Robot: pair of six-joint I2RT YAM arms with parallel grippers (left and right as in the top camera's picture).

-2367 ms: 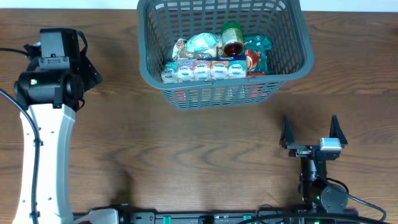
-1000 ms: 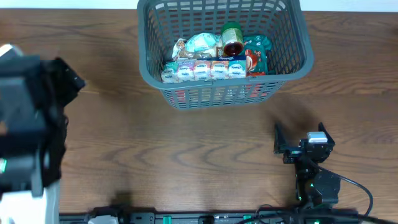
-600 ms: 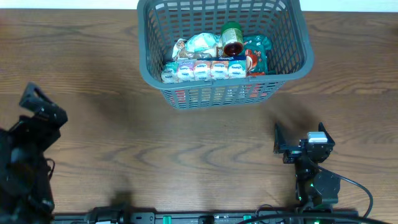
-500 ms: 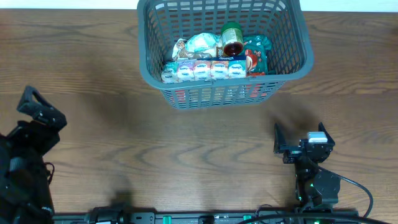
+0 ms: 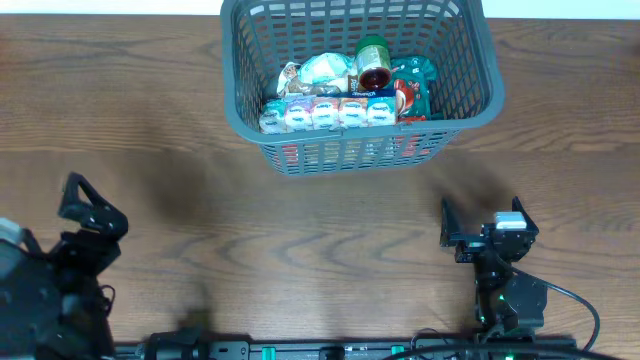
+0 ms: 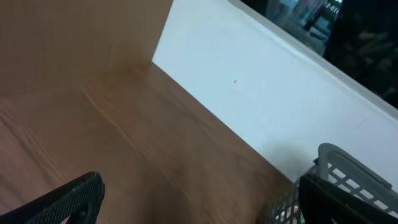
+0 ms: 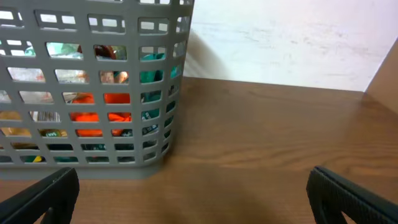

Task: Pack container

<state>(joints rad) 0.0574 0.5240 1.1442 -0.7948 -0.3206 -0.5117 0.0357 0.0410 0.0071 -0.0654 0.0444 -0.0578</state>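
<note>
The dark grey lattice container (image 5: 470, 60) stands at the top middle of the table, holding several groceries: a row of small cartons (image 5: 327, 112), a green-lidded jar (image 5: 373, 62), a pale bag (image 5: 320, 72) and a red-green packet (image 5: 410, 85). It also shows in the right wrist view (image 7: 93, 87) and at the edge of the left wrist view (image 6: 348, 168). My left gripper (image 5: 92, 208) is open and empty at the lower left. My right gripper (image 5: 482, 222) is open and empty at the lower right, below the container.
A white wall (image 6: 261, 93) runs behind the table's far edge. Bare wooden table (image 5: 320, 240) lies between both grippers and the container. Arm bases sit along the front edge.
My left arm has swung down from the upper left to the lower left corner. My right gripper drew back slightly toward the front edge, then stayed still.
</note>
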